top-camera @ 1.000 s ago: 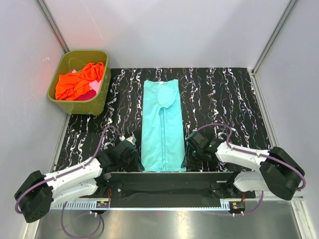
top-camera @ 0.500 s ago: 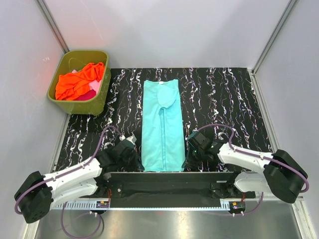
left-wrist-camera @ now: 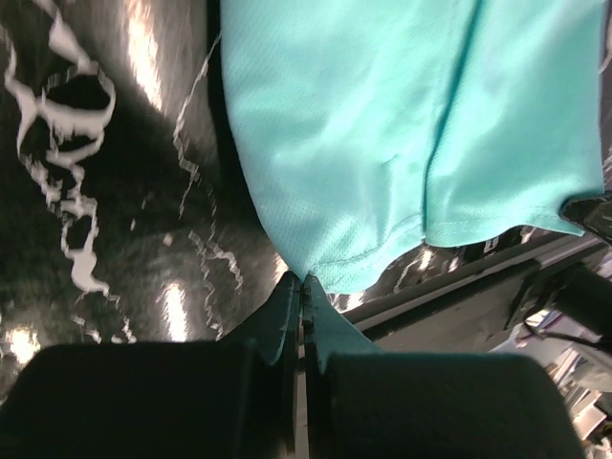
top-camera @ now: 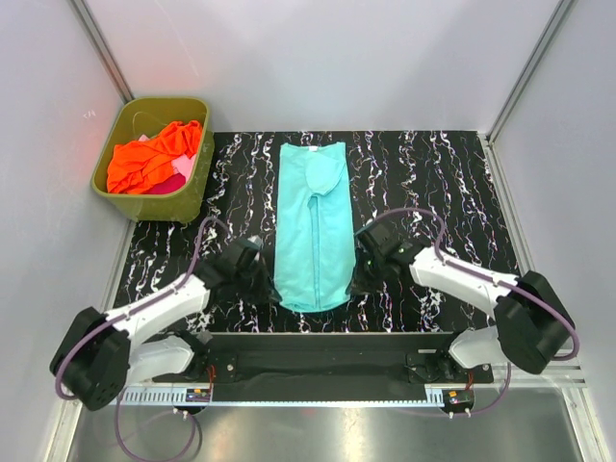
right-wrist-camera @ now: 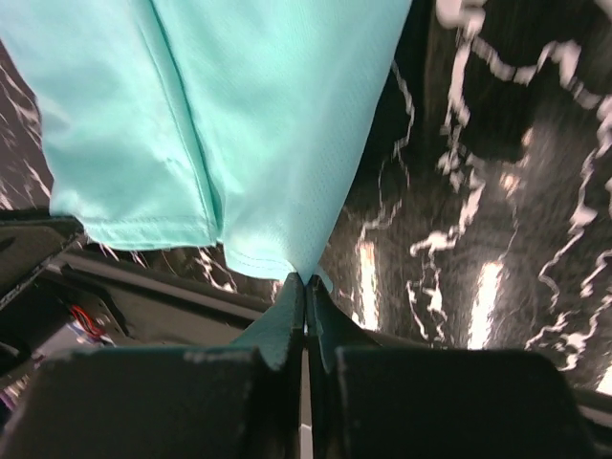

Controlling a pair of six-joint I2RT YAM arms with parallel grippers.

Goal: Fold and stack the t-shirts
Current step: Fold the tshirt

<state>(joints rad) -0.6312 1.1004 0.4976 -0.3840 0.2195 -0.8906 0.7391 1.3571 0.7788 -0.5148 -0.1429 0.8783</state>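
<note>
Both arms stretched low and inward, left hand (left-wrist-camera: 302, 280) and right hand (right-wrist-camera: 306, 280) pinched closed on teal t-shirt (top-camera: 313, 226) corners

The setting is a robotics lab test cell. Plain pale panels (top-camera: 318, 58) on metal framing posts (top-camera: 101, 48) stand well beyond the left gripper (top-camera: 270, 291) and right gripper (top-camera: 358, 282). A black marbled mat (top-camera: 433, 183) lies beneath them, and a black mounting rail (top-camera: 327, 348) with loose cabling runs in front of them.

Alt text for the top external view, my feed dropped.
A teal t-shirt, folded into a long strip, lies on the black marbled table, its near corners pinched by the left gripper and right gripper. An olive tub at far left holds an orange shirt.
</note>
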